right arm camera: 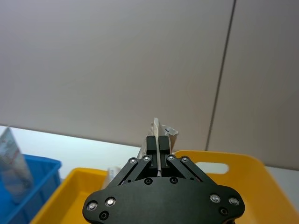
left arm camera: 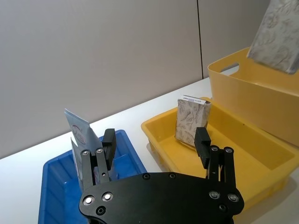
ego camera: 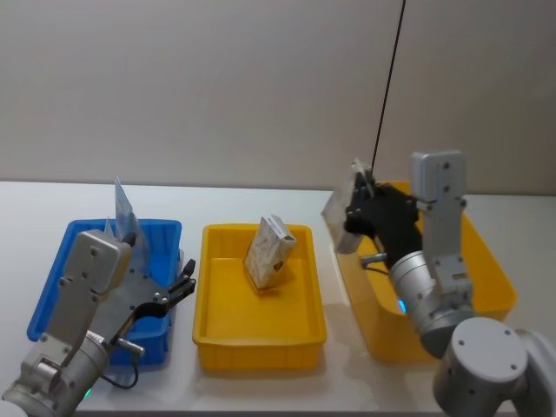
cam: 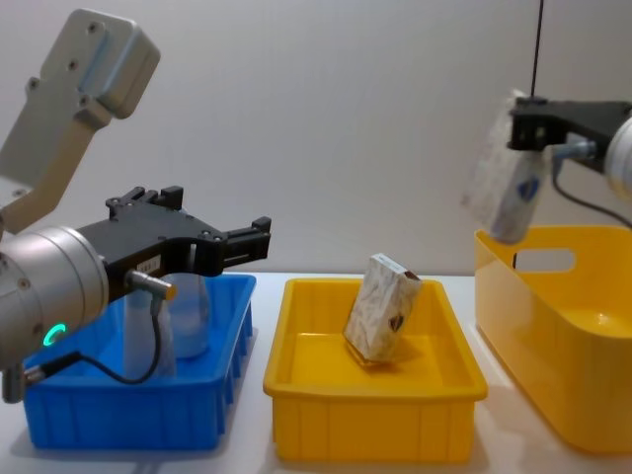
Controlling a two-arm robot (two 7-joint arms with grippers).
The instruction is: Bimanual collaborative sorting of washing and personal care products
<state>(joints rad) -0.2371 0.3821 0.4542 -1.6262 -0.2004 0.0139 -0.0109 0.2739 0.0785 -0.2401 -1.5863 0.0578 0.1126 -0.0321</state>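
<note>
Three containers stand in a row on the white worktop (ego camera: 26, 208): blue tray (ego camera: 52, 278) at left, yellow tray (ego camera: 261, 347) in the middle, yellow handled bin (cam: 583, 375) at right. Narrow gaps separate them. The space above all three is open.

The left claw (ego camera: 184, 287) hovers over the blue tray's right rim with its fingers apart, holding nothing and pointing toward the yellow tray. The right claw (cam: 518, 128) is raised above the bin's left rim, its fingers pressed together on the top edge of a marbled pack (cam: 499, 193) that hangs tilted below it.

A second marbled pack (ego camera: 268, 250) stands on end inside the yellow tray, leaning toward the back wall. Both packs are beige-white with a leafy pattern and a dark mark. Pale-blue tubes (ego camera: 124, 208) stand upright in the blue tray, flat crimped ends uppermost.
</note>
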